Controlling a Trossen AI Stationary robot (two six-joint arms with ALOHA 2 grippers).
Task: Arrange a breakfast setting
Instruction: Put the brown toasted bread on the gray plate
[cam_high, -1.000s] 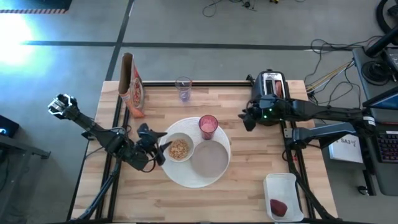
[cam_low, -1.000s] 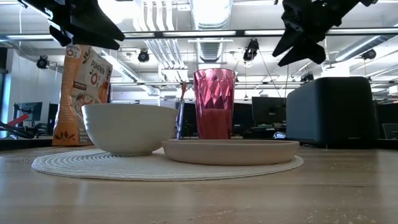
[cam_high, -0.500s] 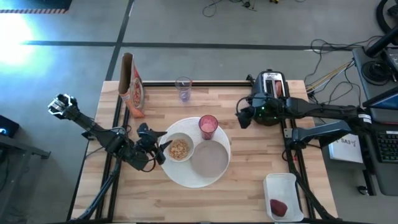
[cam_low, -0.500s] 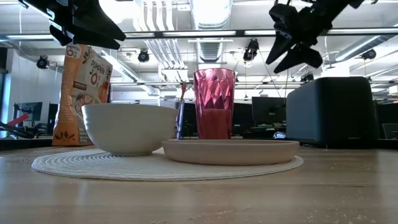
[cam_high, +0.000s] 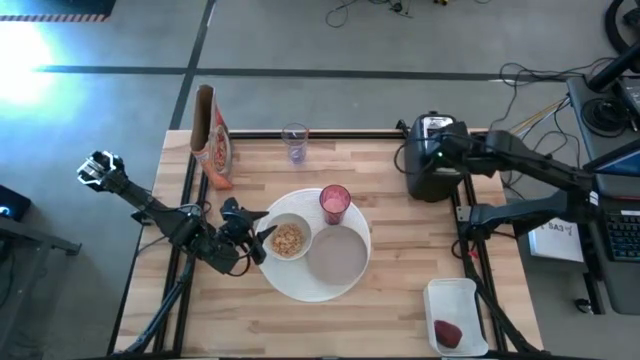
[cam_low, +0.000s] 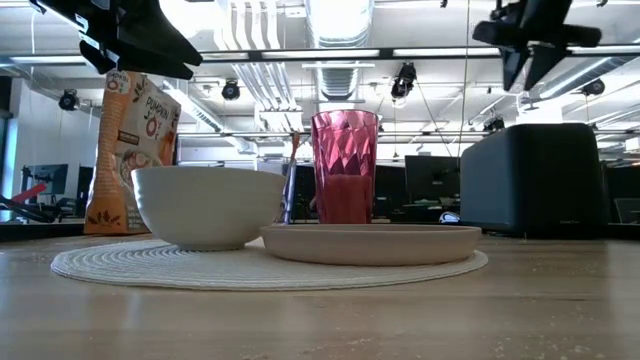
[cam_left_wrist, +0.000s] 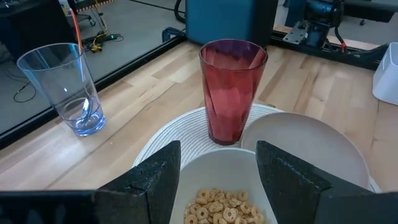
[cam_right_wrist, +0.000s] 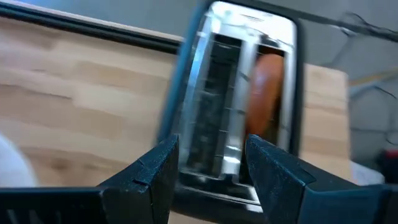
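Right gripper (cam_right_wrist: 208, 180): it has swung back from over the table and now hangs directly above the toaster (cam_high: 435, 160) at the far right, fingers spread open and empty
Bread (cam_right_wrist: 266, 93): the browned piece sits upright in one toaster slot, apart from the fingers
What that means: my guess is the bread is next, to be lifted out and carried to the plate
Left gripper (cam_left_wrist: 217, 180): waiting at the near left, fingers parted well above the bowl's left edge, gripping nothing I can see
Bowl (cam_high: 288, 239): on the round mat (cam_high: 285, 280), cereal inside
Plate (cam_high: 338, 255): just right of the bowl, bare
Pink tumbler (cam_high: 335, 203): upright behind the plate
Red fruit (cam_high: 447, 332): lying in the white tray (cam_high: 440, 295), near right, not yet brought over
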